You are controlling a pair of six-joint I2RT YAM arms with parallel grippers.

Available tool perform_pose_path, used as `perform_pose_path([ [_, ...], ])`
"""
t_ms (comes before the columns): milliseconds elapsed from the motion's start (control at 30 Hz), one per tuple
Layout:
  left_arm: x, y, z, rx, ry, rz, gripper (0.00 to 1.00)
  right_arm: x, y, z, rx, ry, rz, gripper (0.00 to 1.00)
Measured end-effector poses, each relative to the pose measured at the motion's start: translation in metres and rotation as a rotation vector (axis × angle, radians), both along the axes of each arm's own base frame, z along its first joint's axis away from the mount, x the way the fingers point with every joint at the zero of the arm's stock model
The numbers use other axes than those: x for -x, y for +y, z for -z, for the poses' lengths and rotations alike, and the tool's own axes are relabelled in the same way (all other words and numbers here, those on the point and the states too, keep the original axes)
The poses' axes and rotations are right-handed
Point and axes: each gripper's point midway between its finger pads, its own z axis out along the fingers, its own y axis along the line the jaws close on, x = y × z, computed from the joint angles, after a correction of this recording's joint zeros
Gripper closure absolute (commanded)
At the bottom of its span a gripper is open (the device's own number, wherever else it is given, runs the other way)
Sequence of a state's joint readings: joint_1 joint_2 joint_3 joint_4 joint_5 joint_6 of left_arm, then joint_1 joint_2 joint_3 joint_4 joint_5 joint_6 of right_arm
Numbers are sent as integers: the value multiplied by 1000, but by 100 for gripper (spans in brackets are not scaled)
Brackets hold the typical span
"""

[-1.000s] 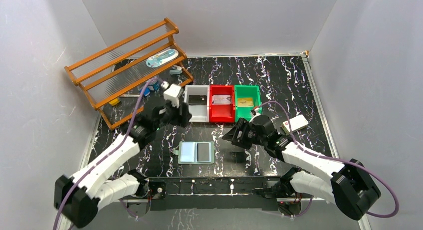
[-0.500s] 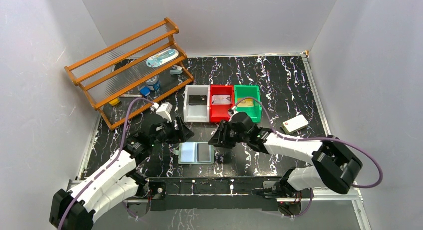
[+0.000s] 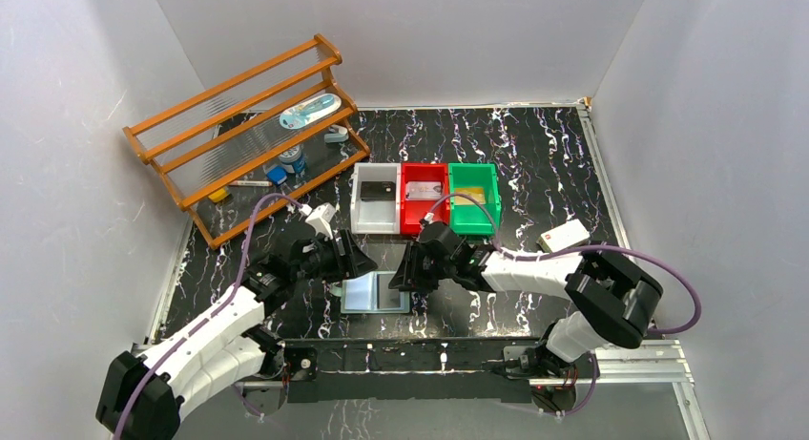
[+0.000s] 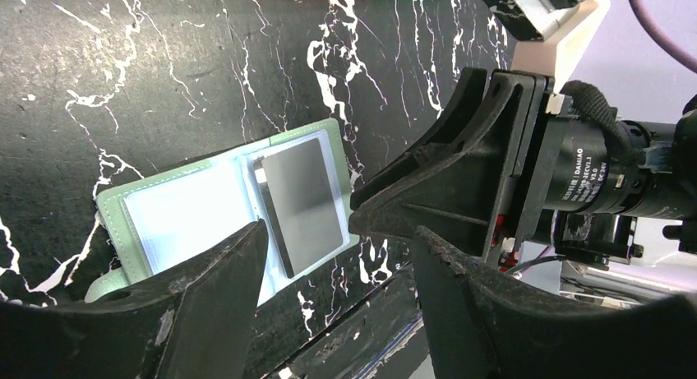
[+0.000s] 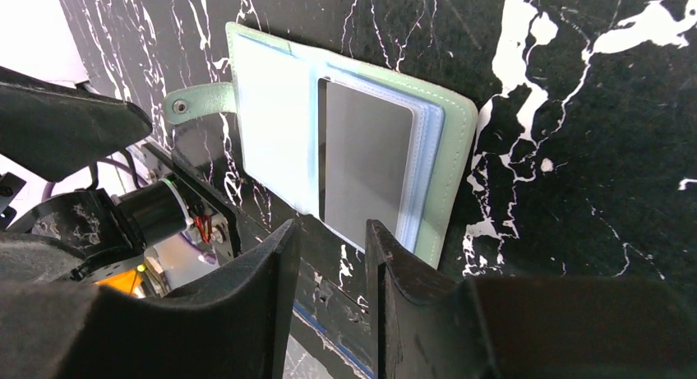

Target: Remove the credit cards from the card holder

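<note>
You are looking at the holder [image 3: 363, 294] lying spread open, pockets up, close to the table's [image 3: 534, 154] near edge, about midway along it, its tab [image 5: 196, 102] sticking out on the left. A dark card [image 3: 389, 289] is sitting in the right pocket, while the left pocket is showing pale and glossy. Your left gripper [image 3: 361, 265] is hanging over the holder's far left part, its fingers [image 4: 205, 297] standing wide apart and pinching nothing. Your right gripper [image 3: 399, 276] is hanging over the holder's right edge, its fingers [image 5: 246, 313] standing closer together but parted by a slim gap with nothing between them. Whether they are touching the dark card you cannot tell. Further in, the white bin [image 3: 377, 168], red bin [image 3: 425, 167] and green bin [image 3: 474, 167] are sitting side by side, each with a card [image 3: 423, 191] lying in it. A white box [image 3: 563, 237] is lying near the right edge
</note>
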State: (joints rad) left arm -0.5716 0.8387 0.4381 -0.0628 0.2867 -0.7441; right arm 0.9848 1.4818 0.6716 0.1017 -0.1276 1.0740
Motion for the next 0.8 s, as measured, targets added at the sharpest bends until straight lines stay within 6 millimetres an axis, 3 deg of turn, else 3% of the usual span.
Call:
perform_pose_path([
  [200, 2, -2, 1, 4, 11, 13, 38, -2, 4, 0, 1, 0, -11, 58],
  [467, 4, -4, 6, 1, 35, 32, 38, 0, 3, 18, 55, 36, -11, 58],
  [800, 5, -7, 9, 3, 46, 47, 35, -2, 1, 19, 71, 39, -3, 59],
])
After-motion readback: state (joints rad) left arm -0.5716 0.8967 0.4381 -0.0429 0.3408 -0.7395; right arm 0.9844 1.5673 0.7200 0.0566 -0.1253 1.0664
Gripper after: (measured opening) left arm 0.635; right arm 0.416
